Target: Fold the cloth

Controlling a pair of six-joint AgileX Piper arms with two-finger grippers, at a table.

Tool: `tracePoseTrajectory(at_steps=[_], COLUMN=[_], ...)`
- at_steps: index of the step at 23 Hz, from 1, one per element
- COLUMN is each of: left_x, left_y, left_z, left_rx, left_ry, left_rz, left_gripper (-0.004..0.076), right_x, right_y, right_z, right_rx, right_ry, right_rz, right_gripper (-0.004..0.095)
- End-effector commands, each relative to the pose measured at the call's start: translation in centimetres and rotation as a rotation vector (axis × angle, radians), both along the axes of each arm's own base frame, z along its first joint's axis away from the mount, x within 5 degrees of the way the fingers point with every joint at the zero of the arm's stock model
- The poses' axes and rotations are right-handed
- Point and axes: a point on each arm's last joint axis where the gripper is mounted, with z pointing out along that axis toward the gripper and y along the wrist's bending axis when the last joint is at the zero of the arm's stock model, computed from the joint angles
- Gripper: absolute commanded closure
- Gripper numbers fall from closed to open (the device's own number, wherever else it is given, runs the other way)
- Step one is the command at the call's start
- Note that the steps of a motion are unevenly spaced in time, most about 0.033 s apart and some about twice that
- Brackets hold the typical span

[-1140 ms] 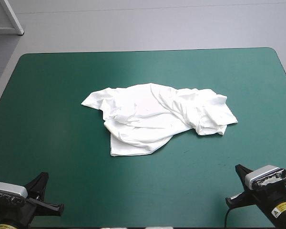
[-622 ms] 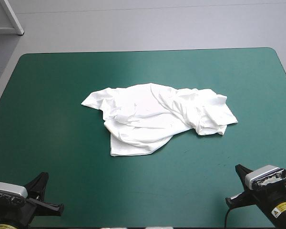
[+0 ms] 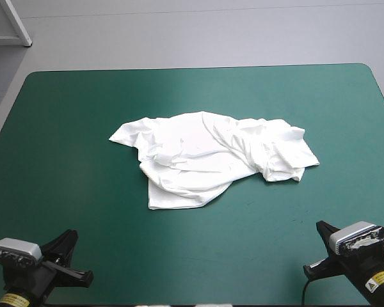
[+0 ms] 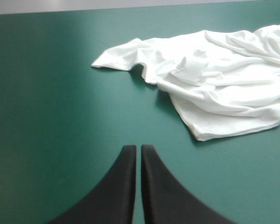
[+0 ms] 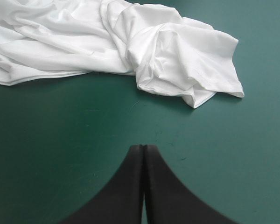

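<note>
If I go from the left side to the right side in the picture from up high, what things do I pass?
left gripper → T-shirt, a crumpled white heap in the middle of the table → right gripper

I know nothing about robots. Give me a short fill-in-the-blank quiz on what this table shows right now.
1. The crumpled short-sleeved T-shirt is coloured ____.
2. It lies on a table cover coloured ____.
3. The two broad black fin-shaped fingers of the left gripper, like those of the right gripper, are open or shut: ____.
4. The number of grippers touching the T-shirt is ____.

Missing words: white; teal-green; shut; zero.
</note>
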Motion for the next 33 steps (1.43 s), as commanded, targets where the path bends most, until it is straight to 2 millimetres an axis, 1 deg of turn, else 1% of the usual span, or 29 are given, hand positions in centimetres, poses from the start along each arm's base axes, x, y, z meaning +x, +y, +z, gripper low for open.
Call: tracePoseTrajectory(at_steps=[1,4,6,8,10,11,12,13,14,15,16,17,18,19,20,21,22,23,31,33], left_x=[2.1,3.9,5.4,6.7,10.1,11.2,13.3,14.8,17.2,18.5,21.0,22.3,24.8,26.7,27.5,28.8,29.5,30.6,35.6,36.8], left_y=[-0.9,-1.0,-1.1,-1.2,-1.5,-1.6,-1.8,-1.9,-2.2,-2.3,-2.5,-2.5,-2.5,-2.3,-2.2,-2.1,-2.1,-2.1,-2.1,-2.0], left_z=[1.4,1.8,1.9,2.1,2.9,3.4,4.2,4.8,5.6,6.0,6.4,6.6,6.8,6.8,6.7,6.4,6.2,5.7,1.6,1.2], left_rx=[-0.174,-0.241,-0.284,-0.304,-0.258,-0.236,-0.195,-0.179,-0.143,-0.120,-0.073,-0.042,0.002,0.036,0.053,0.072,0.068,0.063,0.064,0.081], left_ry=[0.020,0.034,0.051,0.093,0.183,0.200,0.231,0.259,0.309,0.342,0.405,0.437,0.484,0.516,0.523,0.521,0.513,0.496,0.502,0.505], left_rz=[-0.028,-0.010,0.012,0.024,0.011,0.003,-0.015,-0.028,-0.053,-0.068,-0.090,-0.099,-0.094,-0.075,-0.071,-0.054,-0.045,-0.032,0.007,0.021], left_gripper=[0.0510,0.0366,0.0321,0.0317,0.0317,0.0317,0.0317,0.0317,0.0317,0.0317,0.0317,0.0317,0.0317,0.0317,0.0317,0.0317,0.0317,0.0317,0.0317,0.0317], right_x=[0.0,-0.2,-0.3,-0.3,-0.2,-0.1,0.2,0.5,1.0,1.3,1.9,2.2,2.6,3.2,3.4,3.7,3.9,4.1,4.9,4.9], right_y=[-0.1,-0.3,-0.5,-0.7,-0.9,-0.9,-0.9,-0.8,-0.7,-0.6,-0.5,-0.5,-0.4,-0.4,-0.4,-0.4,-0.4,-0.4,-0.3,-0.2], right_z=[3.0,4.1,4.4,4.6,4.6,4.6,4.5,4.5,4.7,4.9,5.5,5.9,6.8,7.5,7.8,8.3,8.6,9.0,10.1,10.0], right_rx=[0.036,0.031,0.021,0.027,0.053,0.064,0.077,0.084,0.102,0.111,0.110,0.109,0.100,0.083,0.071,0.055,0.046,0.040,0.035,0.036], right_ry=[-0.116,-0.152,-0.164,-0.166,-0.156,-0.147,-0.125,-0.110,-0.081,-0.068,-0.055,-0.052,-0.051,-0.051,-0.050,-0.052,-0.052,-0.054,-0.025,-0.021], right_rz=[-0.018,-0.032,-0.045,-0.068,-0.109,-0.115,-0.123,-0.127,-0.136,-0.141,-0.143,-0.143,-0.145,-0.150,-0.153,-0.157,-0.161,-0.163,-0.164,-0.164], right_gripper=[0.0852,0.0774,0.0718,0.0654,0.0542,0.0518,0.0481,0.0470,0.0457,0.0455,0.0455,0.0454,0.0455,0.0455,0.0455,0.0456,0.0455,0.0455,0.0455,0.0455])
